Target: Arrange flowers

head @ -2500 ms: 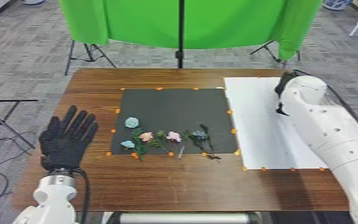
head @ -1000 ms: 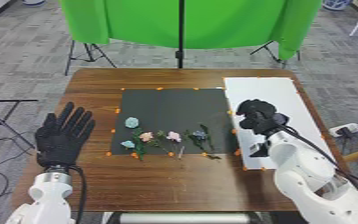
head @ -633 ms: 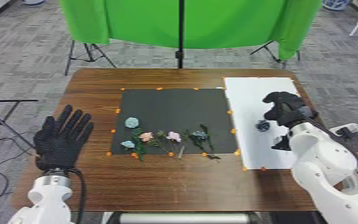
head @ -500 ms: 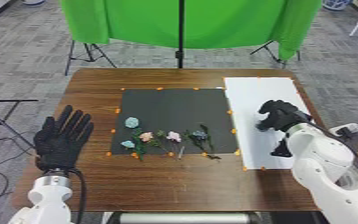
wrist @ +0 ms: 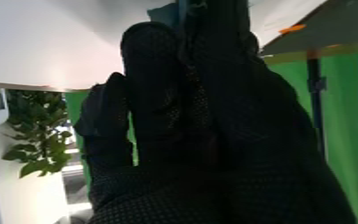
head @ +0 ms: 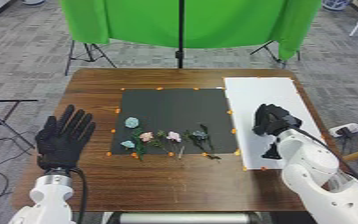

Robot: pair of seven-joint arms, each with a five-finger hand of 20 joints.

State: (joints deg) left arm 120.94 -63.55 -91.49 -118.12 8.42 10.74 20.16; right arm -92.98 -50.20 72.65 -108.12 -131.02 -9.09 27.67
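Observation:
Over the middle of the white sheet (head: 253, 95) is my right hand (head: 273, 120), its fingers curled. In the right wrist view a small blue-teal flower shows at the fingertips of this hand (wrist: 202, 115); I cannot tell whether they touch it. On the black mat (head: 171, 107) lie a lone pale blue flower (head: 132, 122), another light blue flower (head: 127, 144), two pink flowers (head: 146, 136) (head: 174, 136) and a dark blue flower with green stems (head: 199, 135). My left hand (head: 62, 142) is held above the table, fingers spread, left of the mat.
Orange tabs (head: 233, 131) line the edges of mat and sheet on the brown table (head: 158, 185). Behind the table stand a green cloth (head: 229, 30) and its black pole (head: 180, 55). A leafy plant (wrist: 38, 130) shows in the right wrist view.
My right hand has come from the sheet's far right side toward me and to the left. It now covers the spot where a small dark bluish thing showed on the sheet. The flowers on the mat have not moved.

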